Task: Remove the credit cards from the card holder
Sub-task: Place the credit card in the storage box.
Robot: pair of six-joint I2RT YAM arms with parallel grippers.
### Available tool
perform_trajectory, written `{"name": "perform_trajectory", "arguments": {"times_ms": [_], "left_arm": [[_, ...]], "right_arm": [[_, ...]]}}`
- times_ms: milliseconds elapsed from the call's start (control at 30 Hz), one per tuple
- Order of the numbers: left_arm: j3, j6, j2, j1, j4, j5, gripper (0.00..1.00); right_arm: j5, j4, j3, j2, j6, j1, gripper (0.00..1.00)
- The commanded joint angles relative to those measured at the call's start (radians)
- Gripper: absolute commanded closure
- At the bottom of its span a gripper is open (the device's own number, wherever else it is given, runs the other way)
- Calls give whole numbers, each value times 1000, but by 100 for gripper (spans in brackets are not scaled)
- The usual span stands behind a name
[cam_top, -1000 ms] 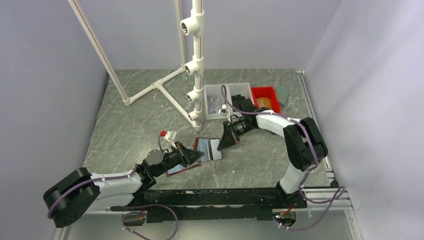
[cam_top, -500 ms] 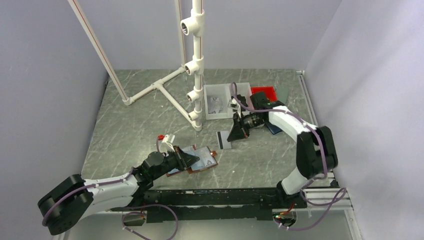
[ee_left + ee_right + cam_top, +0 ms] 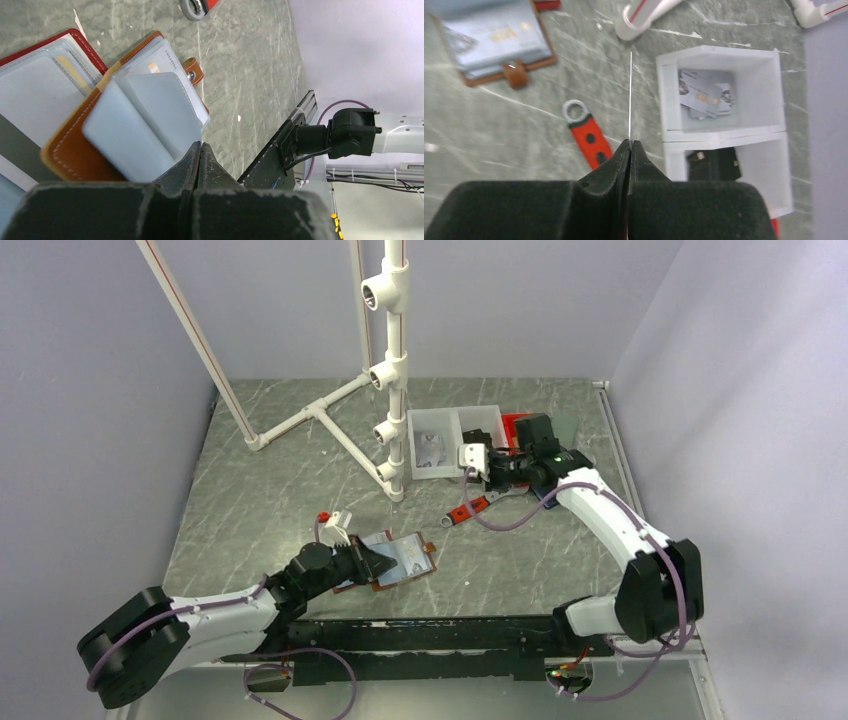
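Tabletop (image 3: 499, 125): red tool (image 3: 591, 137) between card holder (image 3: 499, 35), bins (image 3: 724, 52)

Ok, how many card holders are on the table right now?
2. A tan card holder lies open, its sleeve apparently pinched by the left gripper; a red-edged card holder lies open beside it. Others could be hidden under the arms.

Right gripper (image 3: 484, 468), clamped on a credit card (image 3: 630, 95) seen edge-on, is withdrawn from the card holder (image 3: 402, 558) and now stands just in front of the white bin (image 3: 456, 430). Card holder lies flatter, slightly farther from the bin. A red-handled tool (image 3: 468, 510) is now uncovered between them.
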State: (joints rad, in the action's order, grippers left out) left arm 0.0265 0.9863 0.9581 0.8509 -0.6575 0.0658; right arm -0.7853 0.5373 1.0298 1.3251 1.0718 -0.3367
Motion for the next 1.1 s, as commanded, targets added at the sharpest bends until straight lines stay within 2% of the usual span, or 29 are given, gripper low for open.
{"name": "perform_trajectory", "arguments": {"times_ms": [0,133,300,500,633,833,1067], "left_arm": [[39,6,34,-5,-67,39,100],[48,3,59,-5,-76,44,100],[58,2,92,-4,-93,48,100],[73,-1,133,-6,-109,59,100],[78,0,153,-7,-119,67,100],[85,-3,154,-10,-107,71,100],[92,-3,162,-15,-105,75,100]], "right_arm": [[142,-140,28,72,303,-40,100],[207,-159,47,130,470,-67,100],[298,-177,87,181,556,-114,100],[474,-337,75,268,689,-158,100],[539,-438,68,334,789,-168,100],[579,-573,67,410,880,-182,100],[599,-656,85,493,930,-195,99]]}}
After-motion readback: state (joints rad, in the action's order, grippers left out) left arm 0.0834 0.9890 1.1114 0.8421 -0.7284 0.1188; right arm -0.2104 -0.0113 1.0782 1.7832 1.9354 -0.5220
